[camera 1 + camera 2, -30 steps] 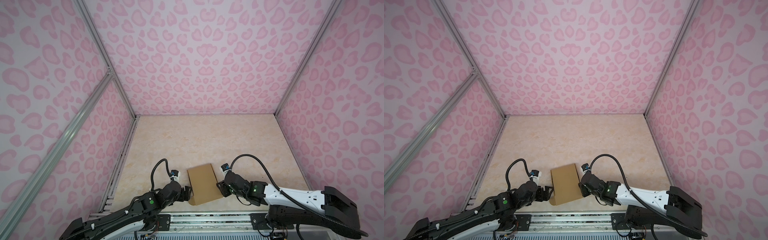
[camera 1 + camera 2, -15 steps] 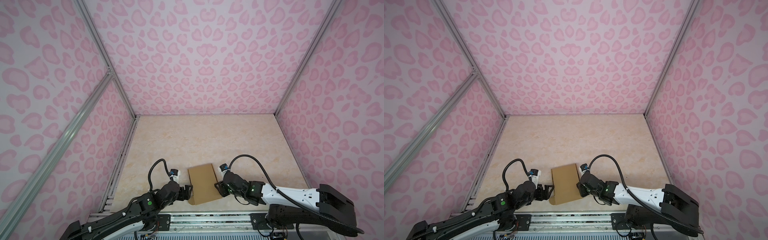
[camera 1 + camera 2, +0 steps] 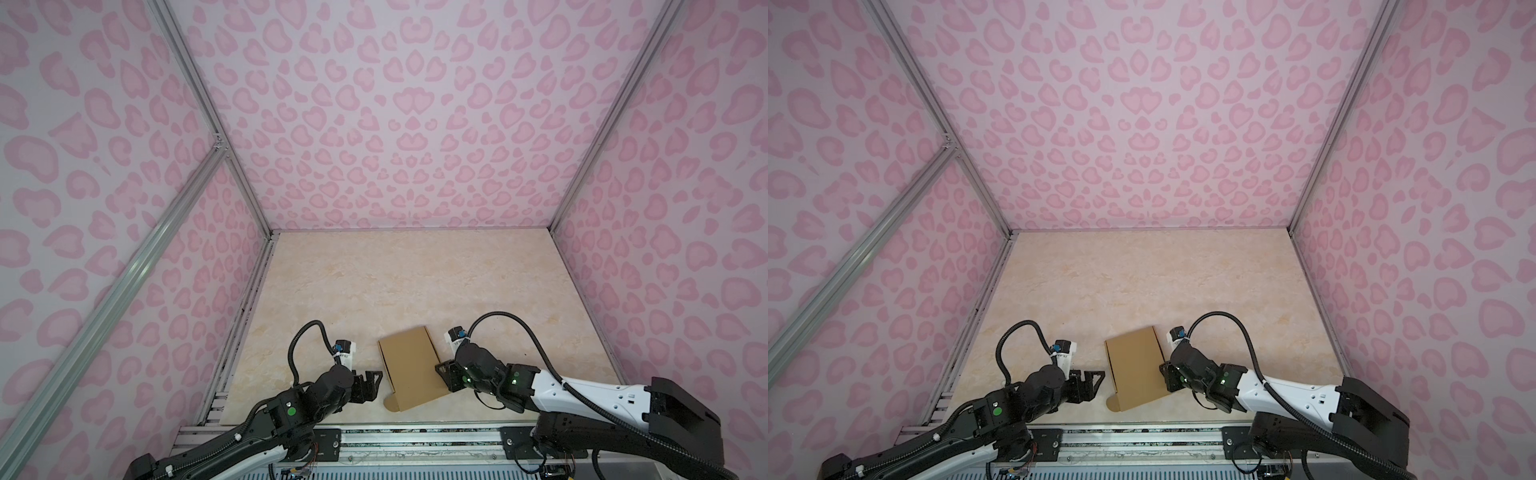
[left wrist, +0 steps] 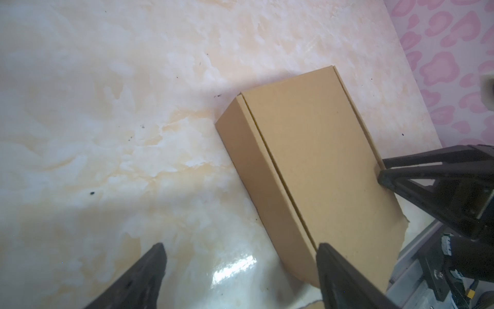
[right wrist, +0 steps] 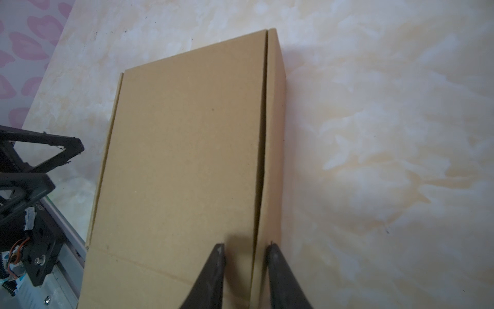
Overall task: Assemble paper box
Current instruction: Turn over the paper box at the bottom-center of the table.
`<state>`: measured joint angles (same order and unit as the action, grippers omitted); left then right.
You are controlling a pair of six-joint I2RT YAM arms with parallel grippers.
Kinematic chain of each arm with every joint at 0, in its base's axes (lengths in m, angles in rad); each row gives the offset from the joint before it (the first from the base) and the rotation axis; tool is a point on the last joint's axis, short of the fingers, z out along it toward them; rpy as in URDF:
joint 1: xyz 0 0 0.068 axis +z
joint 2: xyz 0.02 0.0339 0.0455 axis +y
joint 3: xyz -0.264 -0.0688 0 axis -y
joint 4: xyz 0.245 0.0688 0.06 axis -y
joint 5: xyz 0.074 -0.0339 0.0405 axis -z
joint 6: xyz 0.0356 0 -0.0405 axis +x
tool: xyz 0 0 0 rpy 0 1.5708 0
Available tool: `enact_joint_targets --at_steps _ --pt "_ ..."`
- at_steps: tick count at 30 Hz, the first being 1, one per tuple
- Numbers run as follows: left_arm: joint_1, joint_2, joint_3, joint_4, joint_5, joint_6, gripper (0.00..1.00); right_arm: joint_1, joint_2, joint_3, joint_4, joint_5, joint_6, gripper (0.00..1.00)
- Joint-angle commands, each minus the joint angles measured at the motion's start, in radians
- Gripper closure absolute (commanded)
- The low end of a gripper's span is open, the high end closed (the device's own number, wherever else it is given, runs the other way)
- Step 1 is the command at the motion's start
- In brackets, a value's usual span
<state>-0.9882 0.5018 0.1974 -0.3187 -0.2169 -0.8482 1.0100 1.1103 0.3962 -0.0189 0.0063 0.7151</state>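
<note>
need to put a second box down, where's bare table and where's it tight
Bare: the whole far stretch of the table between the paper box and the back wall, plus the far corners by both side walls. Crowded: the near edge, where the left gripper and right gripper flank the box closely.

Black-and-white arms (image 3: 590,392) carry looped black cables (image 3: 498,313), green lights (image 3: 515,380) and black jaws

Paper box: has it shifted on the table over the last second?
Yes. The paper box has shifted slightly to the right.
</note>
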Motion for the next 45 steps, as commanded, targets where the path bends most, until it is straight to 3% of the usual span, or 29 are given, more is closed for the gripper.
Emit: enact_joint_targets --at_steps 1,9,15,23,28,45 --pt "0.0 0.029 -0.006 0.018 0.001 -0.014 0.09 -0.005 0.0 -0.017 -0.014 -0.022 0.015 0.72" --pt "0.0 0.052 0.014 0.02 -0.014 -0.012 0.09 -0.017 -0.078 0.018 -0.095 -0.021 0.0 0.66" --pt "0.0 0.1 0.023 0.027 -0.021 -0.045 0.09 -0.081 -0.113 0.056 -0.182 -0.015 -0.056 0.68" --pt "0.0 0.143 0.056 0.015 -0.003 -0.087 0.09 -0.114 -0.041 0.111 -0.244 -0.095 -0.124 0.72" --pt "0.0 0.175 0.062 0.02 -0.013 -0.101 0.08 -0.114 -0.049 0.073 -0.153 -0.091 -0.113 0.73" --pt "0.0 0.232 0.069 0.016 -0.029 -0.098 0.08 -0.118 0.106 0.169 -0.184 -0.088 -0.178 0.79"
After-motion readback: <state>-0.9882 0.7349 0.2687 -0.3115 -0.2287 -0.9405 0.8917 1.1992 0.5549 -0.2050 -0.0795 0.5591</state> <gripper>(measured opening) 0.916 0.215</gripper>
